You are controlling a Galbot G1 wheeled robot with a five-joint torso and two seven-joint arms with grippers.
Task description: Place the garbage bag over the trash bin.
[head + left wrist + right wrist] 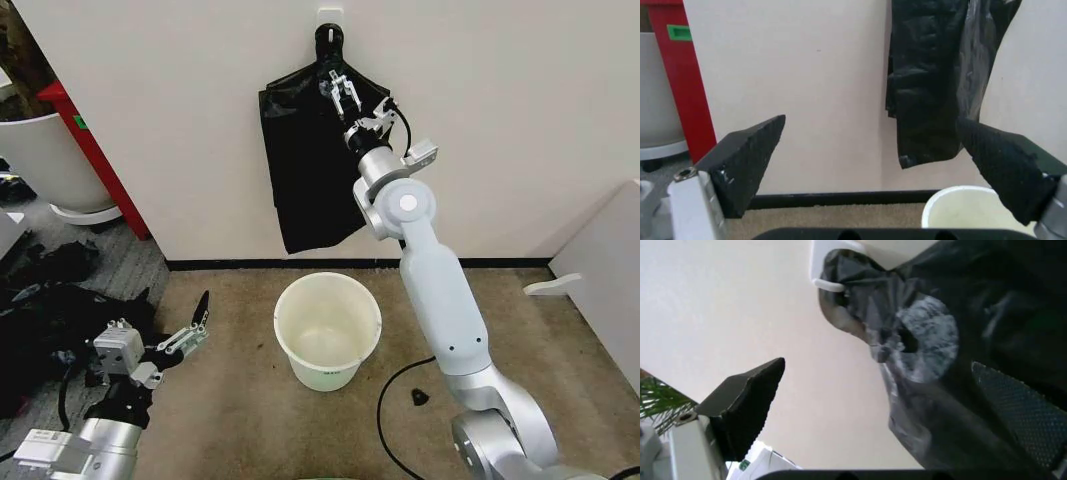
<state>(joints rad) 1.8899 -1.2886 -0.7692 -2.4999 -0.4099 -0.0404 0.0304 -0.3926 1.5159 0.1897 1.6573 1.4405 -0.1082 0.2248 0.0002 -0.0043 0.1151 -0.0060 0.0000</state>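
Step in hand looks like the pick: right gripper [340, 92] is raised to the far wall, at the top of the garbage bag [310, 170], just under the white wall hook [329, 17] where the bag's knotted bunch hangs. Fingers spread; in the right wrist view one pad [747, 400] stands clear of the plastic, the other [1020, 422] lies against or just in front of it, can't tell which. Nothing gripped yet

Bag hangs flat against the wall, long axis vertical, gathered top up at the hook, loose bottom edge pointing down, ending just above the black skirting. Glossy, wrinkled, thin, so I'd expect it to slip or bunch in the pinch

Trash bin [327, 330] sits upright on the brown floor near the wall, mouth up, almost directly below the bag, well apart from it

Left gripper [185, 335] is low on the left, near side, fingers spread, holding nothing, aimed toward wall and bin; bin rim [973, 192] shows past its finger

Next move, my read: close on the bag near its top, lift it off the hook, then bring it down to the bin; the mouth will need opening, probably a two-arm job
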